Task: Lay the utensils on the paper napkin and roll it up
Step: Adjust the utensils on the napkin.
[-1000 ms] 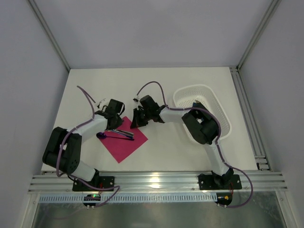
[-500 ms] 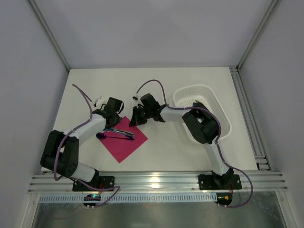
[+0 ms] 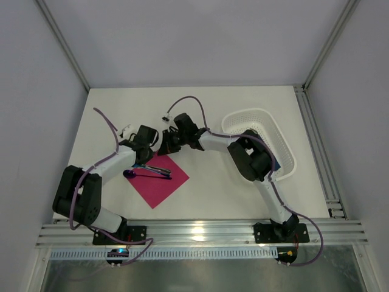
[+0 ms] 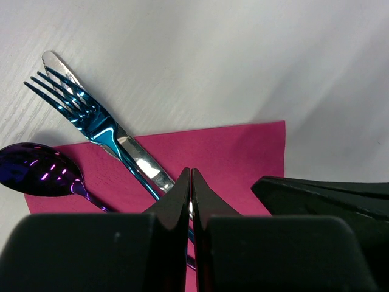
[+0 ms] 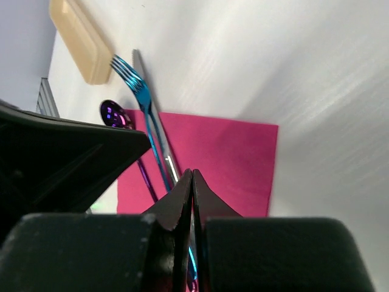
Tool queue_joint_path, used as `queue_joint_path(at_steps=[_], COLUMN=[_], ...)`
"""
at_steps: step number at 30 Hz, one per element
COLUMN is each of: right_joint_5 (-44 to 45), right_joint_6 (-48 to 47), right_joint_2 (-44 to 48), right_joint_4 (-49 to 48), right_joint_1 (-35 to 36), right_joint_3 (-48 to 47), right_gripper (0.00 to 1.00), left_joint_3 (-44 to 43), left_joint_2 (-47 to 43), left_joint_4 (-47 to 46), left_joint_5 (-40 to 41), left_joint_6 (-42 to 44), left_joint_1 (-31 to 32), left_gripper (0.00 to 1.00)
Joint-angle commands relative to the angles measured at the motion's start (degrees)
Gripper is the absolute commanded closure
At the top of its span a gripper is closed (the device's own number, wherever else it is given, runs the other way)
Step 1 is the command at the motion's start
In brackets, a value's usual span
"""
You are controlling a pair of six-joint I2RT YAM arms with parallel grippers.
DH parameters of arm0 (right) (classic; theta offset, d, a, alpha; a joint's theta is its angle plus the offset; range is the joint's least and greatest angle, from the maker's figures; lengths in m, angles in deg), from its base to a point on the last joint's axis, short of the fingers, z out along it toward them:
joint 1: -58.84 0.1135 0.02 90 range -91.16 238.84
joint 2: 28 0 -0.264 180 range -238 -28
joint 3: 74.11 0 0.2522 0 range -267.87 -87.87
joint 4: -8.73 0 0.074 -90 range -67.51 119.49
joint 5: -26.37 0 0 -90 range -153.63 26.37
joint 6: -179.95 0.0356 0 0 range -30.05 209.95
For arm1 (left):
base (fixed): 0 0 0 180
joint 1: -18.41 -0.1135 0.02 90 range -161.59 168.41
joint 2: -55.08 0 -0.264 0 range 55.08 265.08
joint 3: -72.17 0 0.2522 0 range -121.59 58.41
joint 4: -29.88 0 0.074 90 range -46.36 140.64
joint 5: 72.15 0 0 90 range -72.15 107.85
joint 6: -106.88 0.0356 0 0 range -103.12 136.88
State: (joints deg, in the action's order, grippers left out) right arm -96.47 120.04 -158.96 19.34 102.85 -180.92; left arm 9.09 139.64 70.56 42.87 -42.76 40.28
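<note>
While left pincer (image 4: 190,173) and right pincer (image 5: 192,173) hang shut, empty, above the napkin (image 4: 243,152), best open both, nip its far corner, fold tight over the cutlery (image 4: 97,125).

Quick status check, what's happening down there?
Left gripper and right gripper shut, empty, over napkin. Utensils on napkin, heads past its edge; napkin unrolled. Beige tray lies clear.

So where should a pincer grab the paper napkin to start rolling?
Best take the paper napkin by its bare far corner, coming in from the far side. It lies flat, so only a corner can be pinched; the utensils cross its left part. The left pincer and right pincer, both shut, must open first.
</note>
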Motion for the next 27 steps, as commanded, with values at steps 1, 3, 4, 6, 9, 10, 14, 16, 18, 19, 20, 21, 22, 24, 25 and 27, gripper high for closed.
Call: queue_joint_path(at_steps=[1, 3, 4, 6, 9, 10, 14, 16, 18, 19, 20, 21, 22, 24, 25, 27], right_joint_5=[-0.12, 0.32, 0.32, 0.76, 2.77, 3.39, 6.38, 6.82, 6.91, 7.26, 7.26, 7.26, 7.44, 7.53, 7.7, 7.53], right_joint_6=[-0.91, -0.91, -0.91, -0.91, -0.99, -0.99, -1.17, -0.82, -0.65, -0.64, -0.47, -0.47, -0.38, -0.47, -0.55, -0.64], right_joint_2=[-1.93, -3.07, -3.34, -3.87, -4.13, -4.22, -4.22, -4.22, -4.13, -4.05, -4.04, -3.96, -3.96, -3.87, -3.87, -3.87], right_joint_4=[2.19, 2.8, 2.81, 2.72, 4.9, 5.53, 8.16, 8.61, 8.78, 8.78, 8.87, 8.96, 8.96, 9.13, 9.22, 9.4], right_joint_1=[-0.15, -0.15, -0.24, -0.15, -0.15, -0.15, -0.15, -0.15, -0.06, -0.15, -0.15, -0.15, -0.15, -0.15, -0.15, -0.15], right_joint_3=[-3.36, -3.97, -4.15, -4.06, -4.15, -4.33, -4.33, -4.06, -3.89, -3.8, -3.71, -3.71, -3.71, -3.89, -3.89, -3.98], right_gripper=[0.96, 0.96, 0.96, 0.96, 0.96, 0.96, 0.96, 0.96, 0.96, 0.96, 0.96, 0.96, 0.96, 0.96, 0.96, 0.96], left_joint_3=[-1.48, -1.74, -1.83, -2.53, -3.68, -3.85, -3.42, -3.15, -2.89, -2.89, -2.8, -2.71, -2.62, -2.45, -2.1, -2.01], left_joint_2=[1.14, 1.49, 1.84, 2.37, 3.86, 4.13, 4.65, 4.66, 4.92, 5.09, 5.18, 5.44, 5.62, 5.97, 6.06, 6.67], left_joint_4=[-0.02, -0.02, 0.15, 0.33, 1.47, 1.82, 2.08, 2.52, 2.35, 2.52, 2.44, 2.35, 2.35, 2.09, 1.91, 1.65], left_joint_5=[0.83, 0.56, 0.39, -0.14, -0.67, -0.67, -1.46, -1.02, -0.85, -0.76, -0.67, -0.5, -0.41, -0.32, -0.23, -0.23], left_joint_6=[-0.66, -0.74, -0.83, -0.83, -1.36, -1.45, -2.59, -3.2, -3.21, -3.21, -3.21, -3.21, -3.12, -3.21, -3.21, -3.21], left_joint_1=[-0.42, -0.51, -0.6, -0.69, -0.77, -0.86, -1.12, -1.21, -1.3, -1.39, -1.48, -1.48, -1.48, -1.48, -1.48, -1.48], left_gripper=[1.0, 1.0, 1.0, 1.0, 1.0, 1.0, 1.0, 1.0, 1.0, 1.0, 1.0, 1.0, 1.0, 1.0, 1.0, 1.0])
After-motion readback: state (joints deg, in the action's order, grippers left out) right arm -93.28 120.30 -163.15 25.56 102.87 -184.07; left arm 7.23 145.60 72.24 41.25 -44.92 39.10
